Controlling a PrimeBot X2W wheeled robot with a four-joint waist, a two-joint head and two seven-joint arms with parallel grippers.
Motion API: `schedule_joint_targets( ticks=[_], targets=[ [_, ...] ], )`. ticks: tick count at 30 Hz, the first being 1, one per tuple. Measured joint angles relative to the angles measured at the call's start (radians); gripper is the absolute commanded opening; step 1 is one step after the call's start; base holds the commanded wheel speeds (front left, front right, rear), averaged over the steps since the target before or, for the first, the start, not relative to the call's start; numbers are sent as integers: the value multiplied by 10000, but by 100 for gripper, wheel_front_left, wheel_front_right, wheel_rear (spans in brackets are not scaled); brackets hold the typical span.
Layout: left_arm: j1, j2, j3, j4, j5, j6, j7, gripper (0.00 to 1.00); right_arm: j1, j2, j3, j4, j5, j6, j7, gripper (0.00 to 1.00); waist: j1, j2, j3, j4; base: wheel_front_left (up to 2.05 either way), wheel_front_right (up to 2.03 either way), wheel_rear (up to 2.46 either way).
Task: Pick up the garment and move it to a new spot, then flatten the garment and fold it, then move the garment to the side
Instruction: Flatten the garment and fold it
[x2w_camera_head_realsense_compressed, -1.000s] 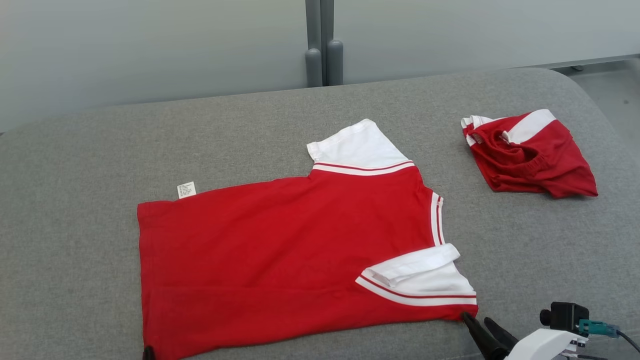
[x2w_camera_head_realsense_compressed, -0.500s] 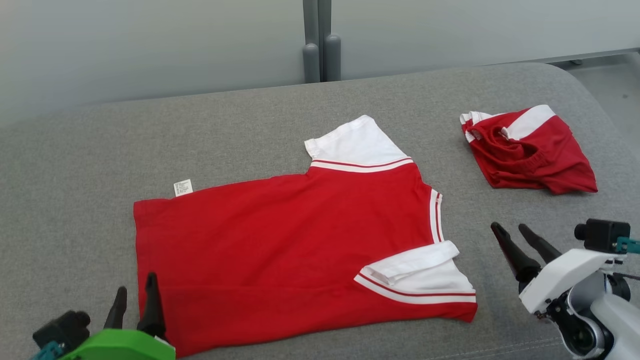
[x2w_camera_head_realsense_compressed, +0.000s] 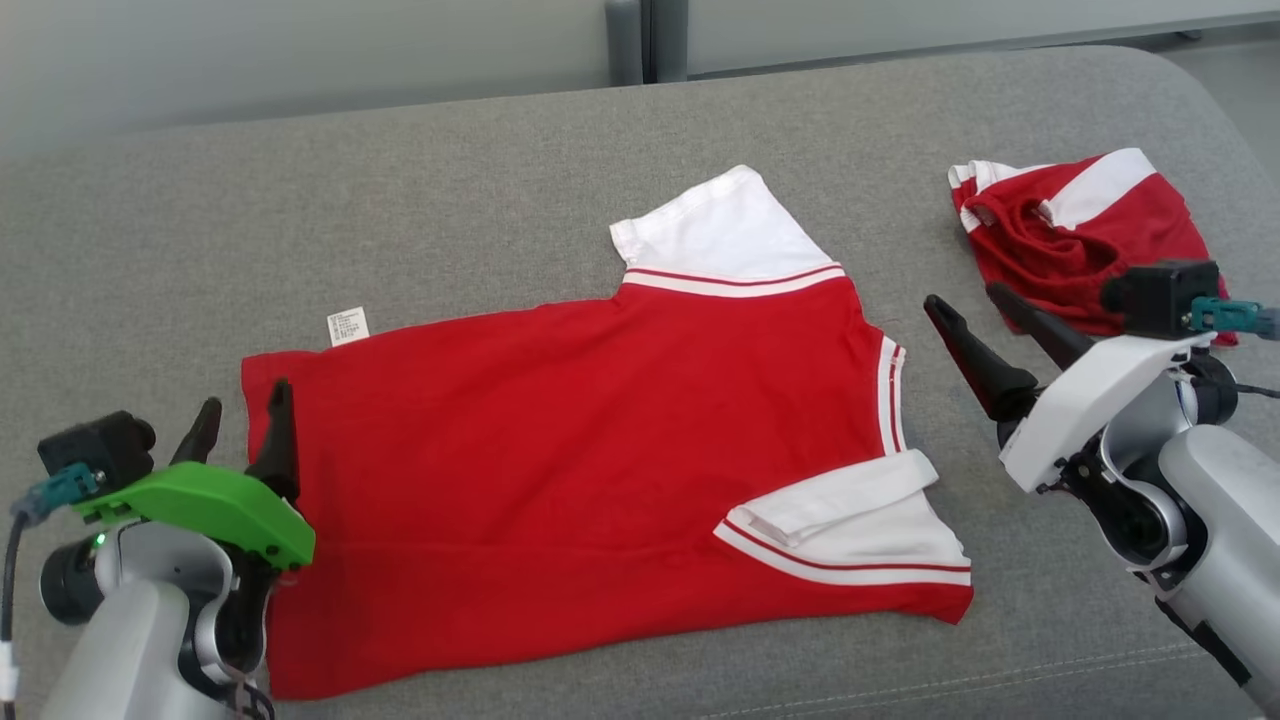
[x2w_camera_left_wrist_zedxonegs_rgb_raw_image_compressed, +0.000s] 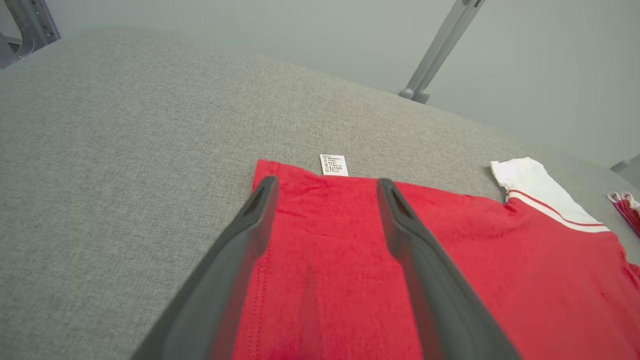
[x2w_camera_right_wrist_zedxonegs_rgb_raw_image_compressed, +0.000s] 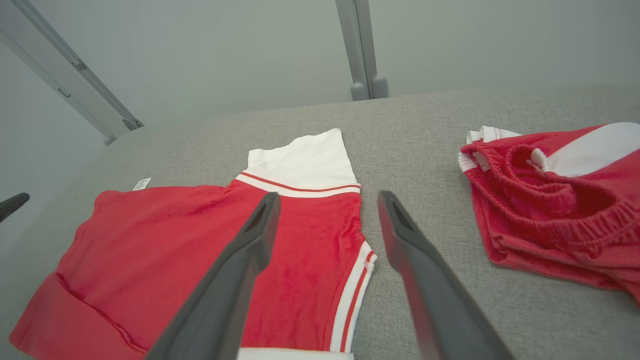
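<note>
At the far left, the left pincer, dark-fingered under a green wrist cover, has its jaws spread wide and holds nothing. It hangs over the left hem corner of the garment; the left wrist view shows one finger along the hem's edge and the other above the red cloth. Neither finger touches the fabric.

The garment, a red short-sleeved cotton T-shirt with white sleeves, lies flat and sideways in the middle of the grey fabric-covered table. Its hem is to the left and its red-and-white striped neckline to the right. A small white printed care label sticks out at the far hem corner. The far sleeve lies smooth; the near sleeve is folded back on itself.

Right of the neckline, the right pincer, on a white wrist, stands wide and empty above bare table. It is between the T-shirt and a crumpled pair of red shorts with a white stripe, which lies apart near the table's right end.
</note>
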Motion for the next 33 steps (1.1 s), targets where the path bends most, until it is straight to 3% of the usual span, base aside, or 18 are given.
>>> schedule_joint_targets(
  ticks=[10, 33],
  targets=[
    [-1571, 142, 675, 1710, 293, 48, 1087, 100, -805, 102, 136, -100, -67, 115, 449, 100, 0, 0, 1090, -232, 0, 0, 0],
    [-2938, -17, 537, 2938, 957, 48, 1346, 100, -1113, 328, 84, 286, -125, 265, 397, 100, 0, 0, 2017, -393, 0, 0, 0]
  ],
)
